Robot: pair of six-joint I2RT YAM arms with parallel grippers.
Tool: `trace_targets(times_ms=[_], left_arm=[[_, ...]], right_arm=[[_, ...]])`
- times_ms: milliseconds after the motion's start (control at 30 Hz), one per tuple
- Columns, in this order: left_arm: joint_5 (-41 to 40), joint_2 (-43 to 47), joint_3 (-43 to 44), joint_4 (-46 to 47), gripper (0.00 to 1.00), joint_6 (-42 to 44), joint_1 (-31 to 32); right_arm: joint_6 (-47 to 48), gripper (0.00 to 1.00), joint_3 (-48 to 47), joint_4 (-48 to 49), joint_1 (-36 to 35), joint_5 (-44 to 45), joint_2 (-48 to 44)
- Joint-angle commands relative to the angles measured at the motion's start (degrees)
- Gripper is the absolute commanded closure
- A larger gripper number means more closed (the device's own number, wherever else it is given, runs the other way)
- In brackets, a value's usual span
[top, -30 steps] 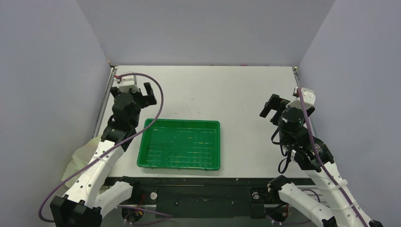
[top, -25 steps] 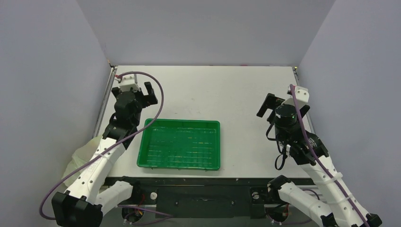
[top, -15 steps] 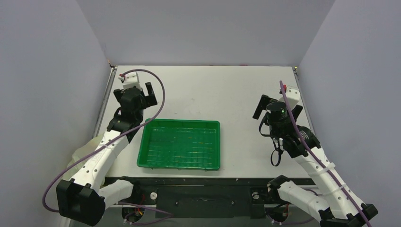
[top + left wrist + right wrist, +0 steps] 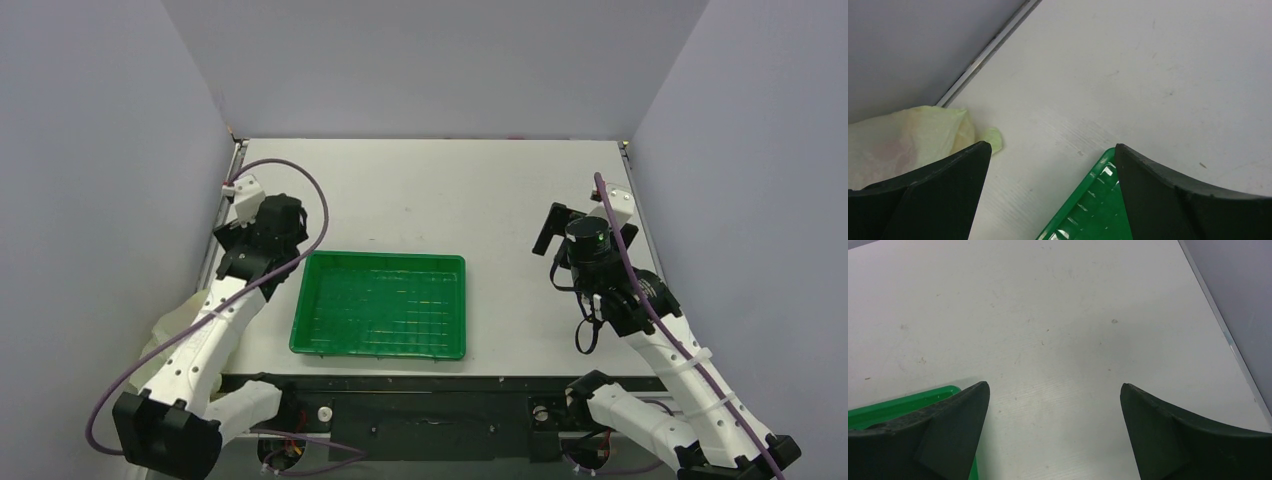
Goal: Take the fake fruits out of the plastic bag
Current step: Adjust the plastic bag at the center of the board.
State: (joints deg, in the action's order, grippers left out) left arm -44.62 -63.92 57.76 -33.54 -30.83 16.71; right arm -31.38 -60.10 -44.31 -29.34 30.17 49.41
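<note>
1. My left gripper hangs spread wide with nothing in it, over the bare table just beyond the far left corner of the green tray
2. The plastic bag lies nearer than that gripper, at the near left edge of the table, and it bulges over the edge; in the wrist view it sits just off my left finger
3. My left arm is clearly the closer one; my right gripper is also open and empty, right of the tray, well apart from the bag with the tray between them
4. The bag seems to stretch near-to-far along the table edge, but my left forearm crosses over it, so I cannot be sure
5. I cannot make out the fruits, only a faint pinkish blush through the film, and I cannot find the mouth or handles; a small lobe pokes toward the tray, and I cannot tell what it is
</note>
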Motion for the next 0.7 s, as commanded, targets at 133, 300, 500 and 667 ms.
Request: trace_targets(times_ms=[133,300,500,667], left_arm=[[-12.4,14.2,-4.5,-17.7,0.07,-14.5,-0.9],[-18.3,13.2,-3.3,-32.8,0.07,-29.3,-1.7],[-21.9,9.5,-3.7,-38.6,0.07,-34.9,-9.5],[-19.7,7.4,-5.9,-37.3,0.07,-38.7,-19.4]], right_arm=[[-0.7,0.00,0.9,1.9,-0.3,-4.5,0.3],[-0.3,0.00,0.3,2.1,-0.3,-5.3,0.9],[-0.3,0.00,0.6,2.7,-0.3,-5.6,0.6],[0.1,0.00,1.3,3.3,-0.3,-5.7,1.2]])
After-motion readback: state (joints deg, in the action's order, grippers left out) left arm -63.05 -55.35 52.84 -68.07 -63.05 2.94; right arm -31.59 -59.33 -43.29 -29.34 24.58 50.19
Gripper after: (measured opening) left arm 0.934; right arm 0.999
